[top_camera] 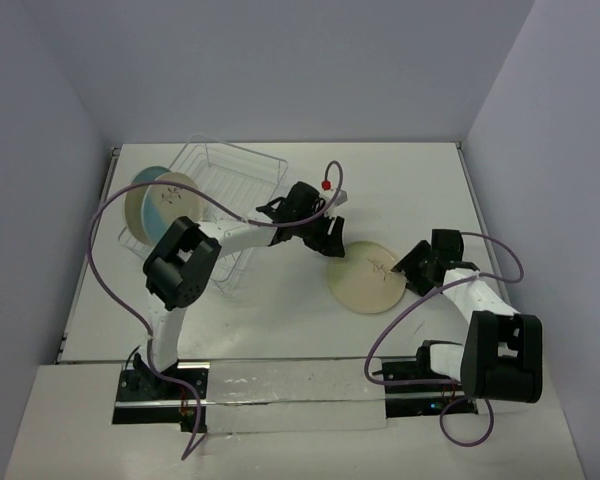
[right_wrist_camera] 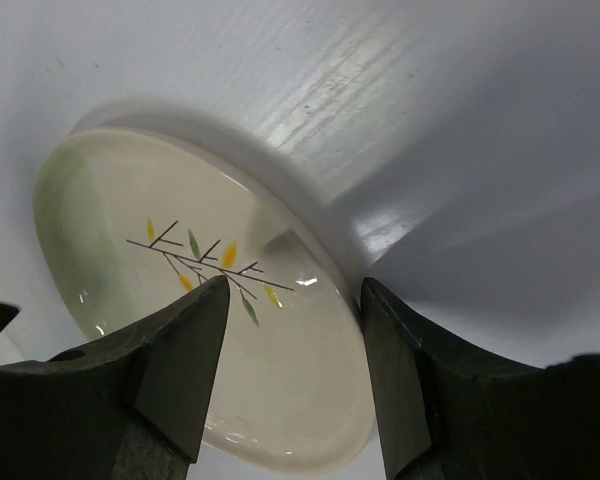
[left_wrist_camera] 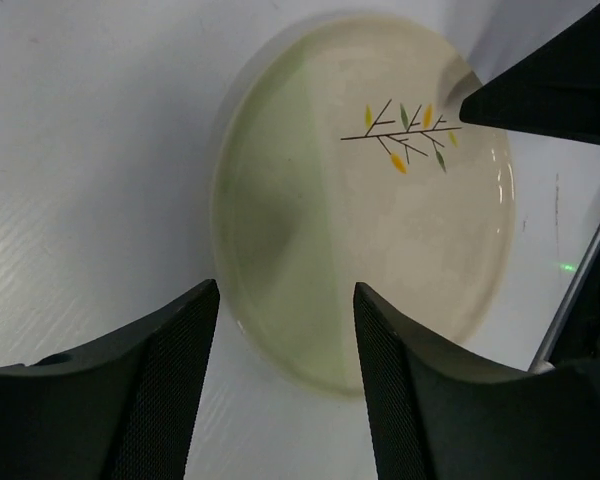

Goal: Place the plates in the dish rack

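Green-segment plate (top_camera: 365, 277) flat on white table (top_camera: 280, 320), pale walls (top_camera: 280, 70) around; left fingers (left_wrist_camera: 160, 390) apart, right fingers (right_wrist_camera: 170, 370) apart.

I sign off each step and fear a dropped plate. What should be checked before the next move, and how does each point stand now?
1. Plate to load is reachable: ok, the green-segment plate lies on the table, outside the dish rack.
2. Left claw open, over the plate's rim: ok.
3. Right claw open at the opposite rim: ok.
4. Firm grip on the plate: not ok, neither claw is shut on it.
5. Free slot beside the two blue-segment plates at the rack's left end: cannot tell.
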You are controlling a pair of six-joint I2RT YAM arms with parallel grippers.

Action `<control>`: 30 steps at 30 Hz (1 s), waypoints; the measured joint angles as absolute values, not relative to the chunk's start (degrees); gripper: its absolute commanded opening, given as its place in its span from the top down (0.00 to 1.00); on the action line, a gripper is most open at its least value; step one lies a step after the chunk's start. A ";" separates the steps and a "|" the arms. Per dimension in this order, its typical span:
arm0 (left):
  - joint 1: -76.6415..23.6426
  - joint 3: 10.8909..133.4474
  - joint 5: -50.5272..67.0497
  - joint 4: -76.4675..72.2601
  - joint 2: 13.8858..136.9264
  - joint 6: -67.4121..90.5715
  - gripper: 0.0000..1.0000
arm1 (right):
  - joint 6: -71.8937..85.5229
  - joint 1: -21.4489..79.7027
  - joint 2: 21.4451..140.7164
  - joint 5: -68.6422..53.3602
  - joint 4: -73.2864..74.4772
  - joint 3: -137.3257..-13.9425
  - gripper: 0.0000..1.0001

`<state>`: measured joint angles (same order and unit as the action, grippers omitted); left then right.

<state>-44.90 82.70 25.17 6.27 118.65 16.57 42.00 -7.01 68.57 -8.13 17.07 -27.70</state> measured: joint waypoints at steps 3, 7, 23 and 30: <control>-45.86 83.98 22.73 7.98 120.87 17.10 0.53 | 41.91 -6.42 69.12 -8.80 16.10 -27.77 0.36; -46.93 84.16 19.23 9.43 121.86 17.84 0.56 | 41.87 -6.24 69.51 -9.39 15.60 -27.88 0.35; -47.15 81.50 14.94 9.70 118.16 19.06 0.51 | 40.74 -6.08 70.92 -10.78 14.38 -28.51 0.32; -46.98 81.87 7.80 10.88 115.50 17.41 0.51 | 39.98 -5.98 70.85 -10.98 14.26 -28.51 0.32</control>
